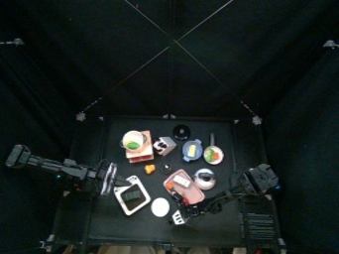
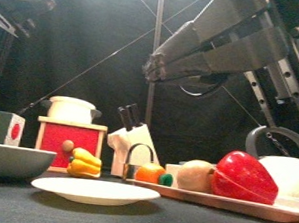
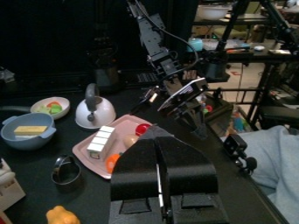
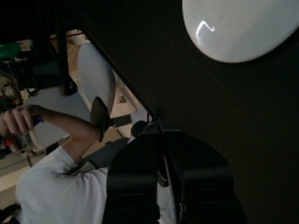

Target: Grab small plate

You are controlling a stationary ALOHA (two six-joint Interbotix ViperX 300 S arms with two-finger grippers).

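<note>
On the table's front half lies the small plate, bare, with the right gripper hanging beside it, jaws together and empty. Left of it sits a square dish; right of it a tray carries a red pepper. The left gripper is closed too.

You see black curtains on three sides of the table. Past the open side, a person sits in the room.
</note>
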